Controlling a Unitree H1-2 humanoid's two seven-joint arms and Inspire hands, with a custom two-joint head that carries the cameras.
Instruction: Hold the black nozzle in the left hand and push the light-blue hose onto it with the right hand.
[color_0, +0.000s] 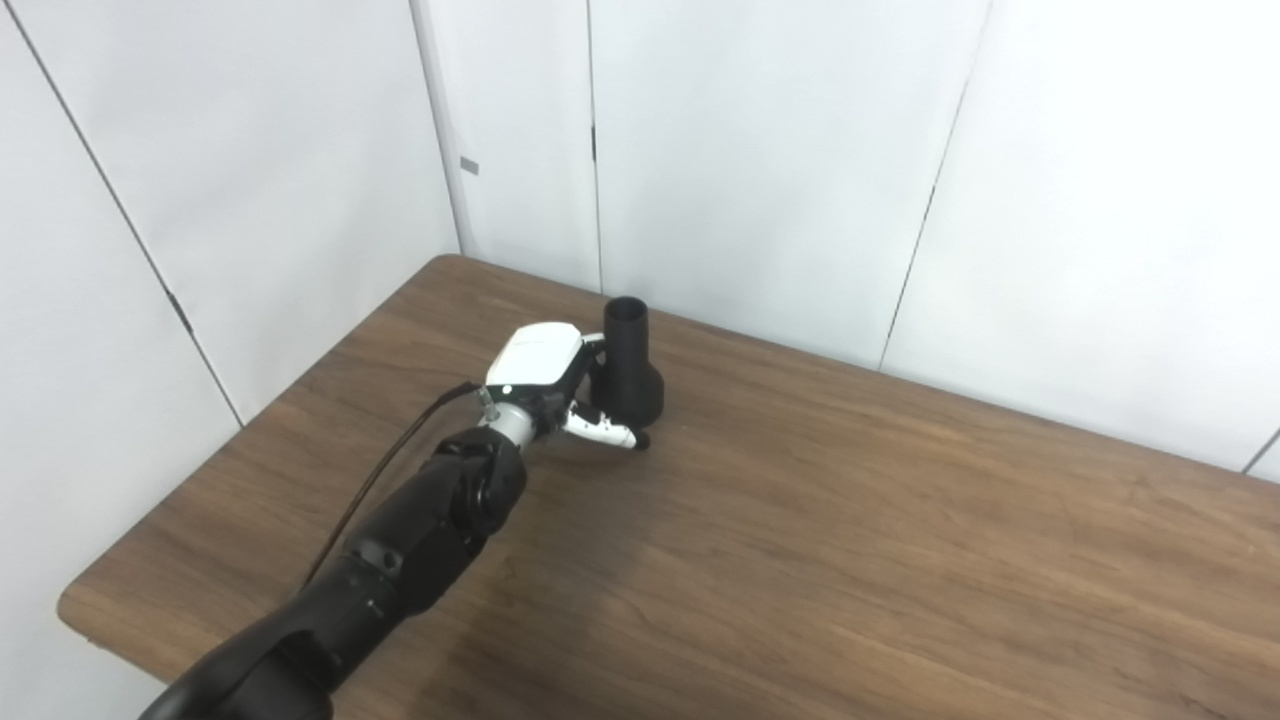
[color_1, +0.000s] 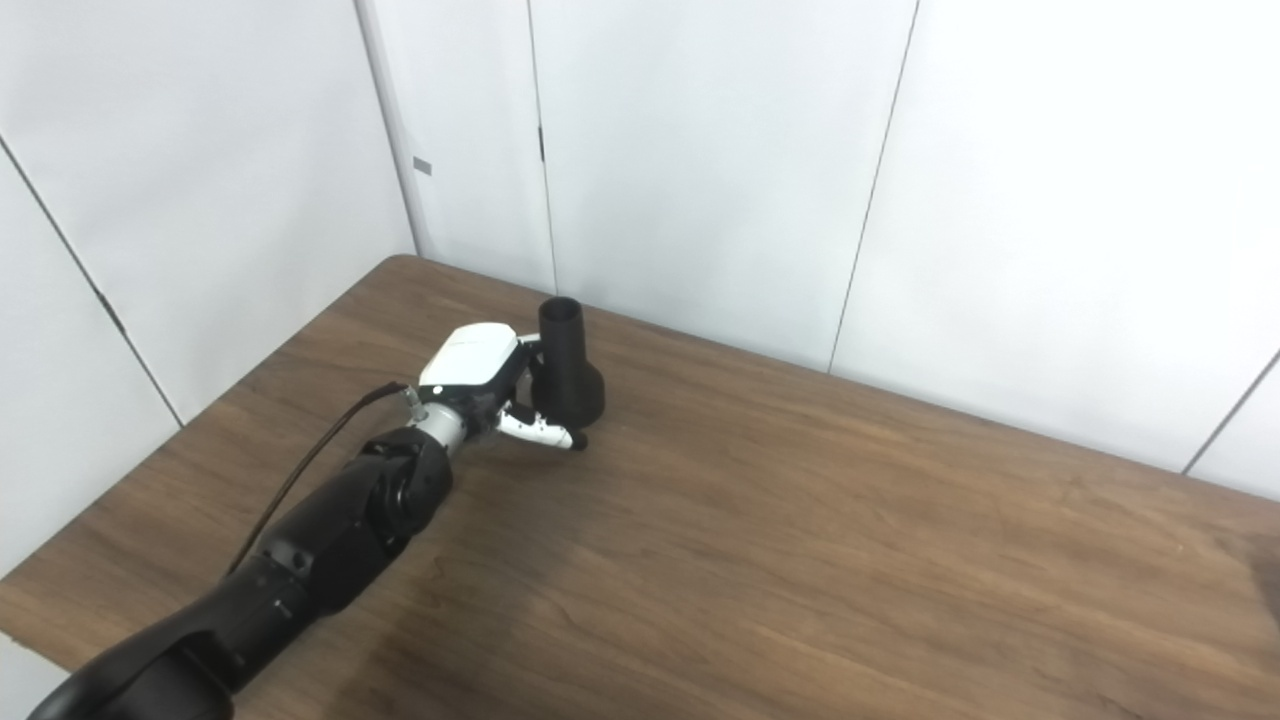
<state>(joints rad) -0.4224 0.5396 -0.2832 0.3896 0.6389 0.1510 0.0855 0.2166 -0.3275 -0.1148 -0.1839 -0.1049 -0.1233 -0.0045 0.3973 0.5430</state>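
The black nozzle (color_0: 630, 372) stands upright on the brown table (color_0: 860, 540), near its far left corner, narrow end up. My left hand (color_0: 560, 392) is pressed against the nozzle's left side. Its thumb (color_0: 606, 433) lies across the front of the wide base, and its fingers reach behind the nozzle, mostly hidden. The hand is not yet closed around the nozzle, which still rests on the table. Neither the light-blue hose nor my right hand appears in either view.
White wall panels (color_0: 760, 160) rise close behind the table's far edge and along its left side. A black cable (color_0: 390, 465) runs along my left forearm. The table's left front corner (color_0: 75, 605) is rounded.
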